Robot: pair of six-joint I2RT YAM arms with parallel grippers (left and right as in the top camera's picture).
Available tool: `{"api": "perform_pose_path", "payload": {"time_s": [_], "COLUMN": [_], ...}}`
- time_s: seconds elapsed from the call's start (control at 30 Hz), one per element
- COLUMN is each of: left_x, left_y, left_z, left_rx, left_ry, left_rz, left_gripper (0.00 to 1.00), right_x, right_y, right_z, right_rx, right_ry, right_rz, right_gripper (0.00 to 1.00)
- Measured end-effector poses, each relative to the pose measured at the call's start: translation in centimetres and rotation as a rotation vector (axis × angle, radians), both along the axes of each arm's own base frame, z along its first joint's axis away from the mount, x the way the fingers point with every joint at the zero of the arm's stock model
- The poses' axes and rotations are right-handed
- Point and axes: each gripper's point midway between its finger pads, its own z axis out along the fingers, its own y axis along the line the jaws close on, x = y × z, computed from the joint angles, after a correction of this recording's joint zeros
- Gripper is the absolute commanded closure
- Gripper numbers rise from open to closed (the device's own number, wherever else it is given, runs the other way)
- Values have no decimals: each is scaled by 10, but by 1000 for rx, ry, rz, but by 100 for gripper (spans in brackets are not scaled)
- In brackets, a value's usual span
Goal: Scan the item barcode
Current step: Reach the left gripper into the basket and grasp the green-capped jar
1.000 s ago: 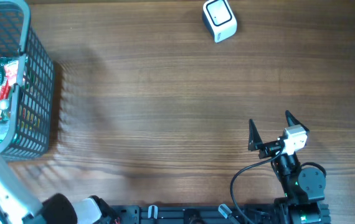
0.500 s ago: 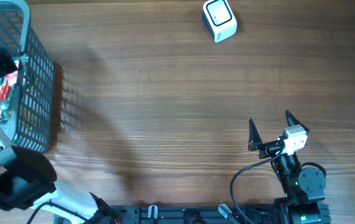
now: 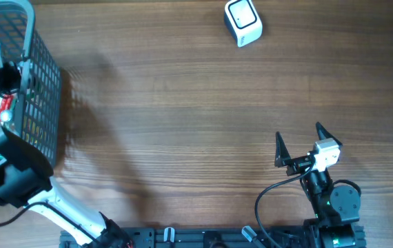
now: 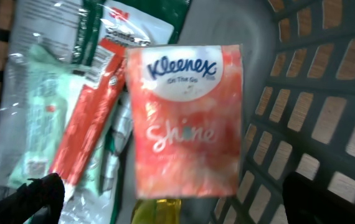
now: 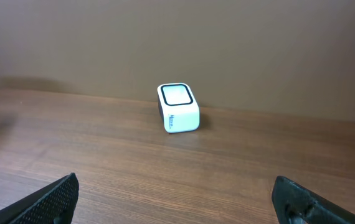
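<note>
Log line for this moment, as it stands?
left hand: open, above tissue pack in basket | right hand: open, empty, facing scanner | scanner: on table, untouched | scan: not done

Blurred: tissue pack (image 4: 187, 118). Half buried under it, red and green packets (image 4: 71, 124); yellow item (image 4: 156, 213) cropped by the bottom edge. From overhead, basket (image 3: 45, 89) cut off at left, contents mostly masked by the left arm (image 3: 14, 179). Too small to read: scanner (image 5: 179, 109) print.

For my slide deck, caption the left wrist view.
Open left jaws hover above a Kleenex tissue pack lying among other packets inside the mesh basket.
</note>
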Motion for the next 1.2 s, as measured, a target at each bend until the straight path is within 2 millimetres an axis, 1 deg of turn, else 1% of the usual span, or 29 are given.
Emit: {"api": "perform_pose_path", "payload": {"time_s": [0.07,0.2,0.33,0.4,0.43,0.47,0.5,0.87,1.03,1.13,1.2], "left_x": [3,9,10,11,11,11,13,16,22,21,22], "left_y": [-2,-5,-6,-6,-5,-5,-5,-6,-3,-3,-3], "left_z": [-7,-27,-40,-47,-49,-50,-51,-50,-52,-58,-59], "left_rx": [-20,-64,-86,-96,-98,-100,-100,-103,-88,-90,-90], "left_ry": [0,8,24,35,36,36,32,18,-7,-5,-5], "left_rz": [-22,-56,-62,-63,-65,-65,-73,-78,-80,-79,-80], "left_gripper": [0,0,0,4,7,13,16,18,20,27,30], "right_x": [0,0,0,0,0,0,0,0,0,0,0], "right_y": [0,0,0,0,0,0,0,0,0,0,0], "right_z": [0,0,0,0,0,0,0,0,0,0,0], "right_rx": [0,0,0,0,0,0,0,0,0,0,0], "right_ry": [0,0,0,0,0,0,0,0,0,0,0], "right_rz": [0,0,0,0,0,0,0,0,0,0,0], "right_gripper": [0,0,0,0,0,0,0,0,0,0,0]}}
